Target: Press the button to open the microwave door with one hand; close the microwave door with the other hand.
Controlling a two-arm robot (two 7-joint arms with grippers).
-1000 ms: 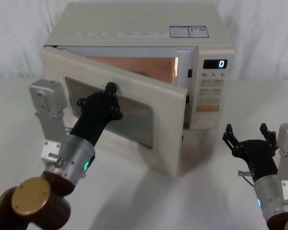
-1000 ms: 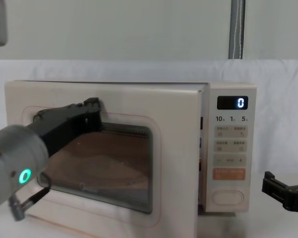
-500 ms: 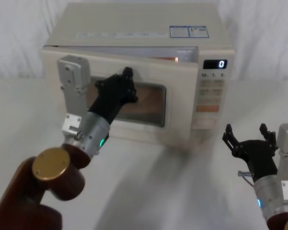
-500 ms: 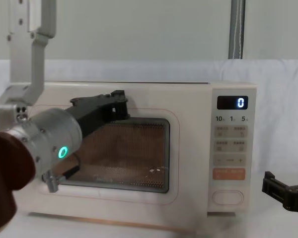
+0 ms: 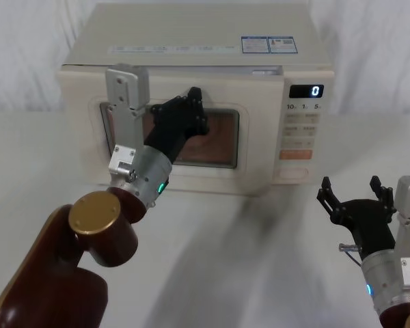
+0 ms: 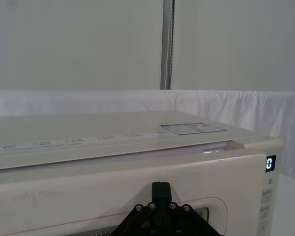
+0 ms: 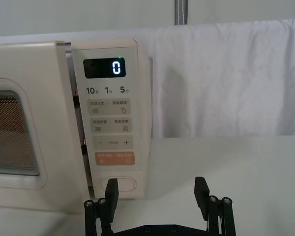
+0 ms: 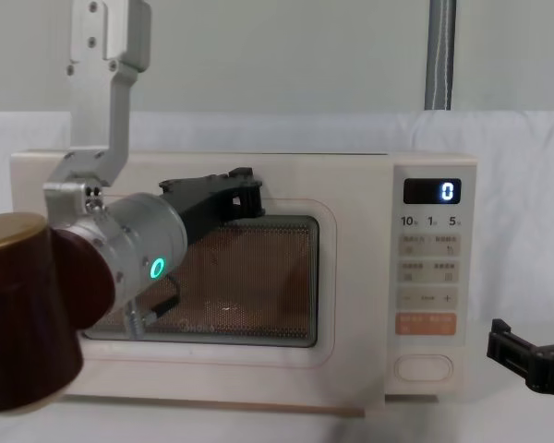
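The cream microwave door (image 5: 257, 140) with its dark window stands almost flush with the oven front (image 8: 351, 277). A thin slit still shows along its edge beside the control panel (image 7: 110, 123). My left gripper (image 5: 194, 102) is shut, its black tips pressed against the door at the window's upper edge (image 8: 245, 189). The left wrist view shows the tips meeting the door (image 6: 88, 191). My right gripper (image 5: 350, 190) hangs open over the table in front of the panel, apart from it. The oval door button (image 7: 118, 185) sits at the panel's bottom, just beyond the right fingers (image 7: 201, 189).
The microwave (image 5: 191, 34) stands at the back of a white table (image 5: 260, 260) against white cloth. Its display (image 8: 439, 191) reads 0. My left arm's brown elbow (image 5: 99, 232) reaches across the table in front of the oven's left half.
My left gripper has pushed the door from half open to nearly flush with the oven, travelling forward and to the right. The right gripper has stayed where it was.
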